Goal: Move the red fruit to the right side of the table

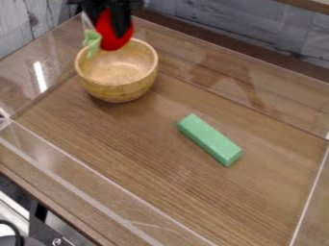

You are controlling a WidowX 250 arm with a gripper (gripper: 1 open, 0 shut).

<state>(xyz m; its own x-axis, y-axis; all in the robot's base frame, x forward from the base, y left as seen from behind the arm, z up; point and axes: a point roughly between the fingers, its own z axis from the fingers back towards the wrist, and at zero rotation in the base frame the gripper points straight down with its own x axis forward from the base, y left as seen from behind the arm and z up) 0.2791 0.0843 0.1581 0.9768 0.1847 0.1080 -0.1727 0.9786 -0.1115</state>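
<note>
**Red fruit gripped and hanging over the bowl at the far left**

The black robot gripper (pixel 113 21) is hanging at the top edge of the view, pointing down, with its upper body cropped out of frame. Its jaws are sitting narrowly apart and clamping the small rounded bright red fruit (pixel 115 35), which is filling the gap between them and protruding below the fingertips. The fruit's light green leafy stem is sticking out on the left side of the jaws. The fruit is hanging clear of the surface, above the far rim of the round light wooden bowl (pixel 117 72); whether it is brushing the rim cannot be told. The bowl is standing upright in the far left part of the brown wood-grain table (pixel 141 183), which is being bounded by low clear acrylic walls. A flat green rectangular block (pixel 210 139) is lying diagonally right of centre, well apart from bowl and gripper.
</note>
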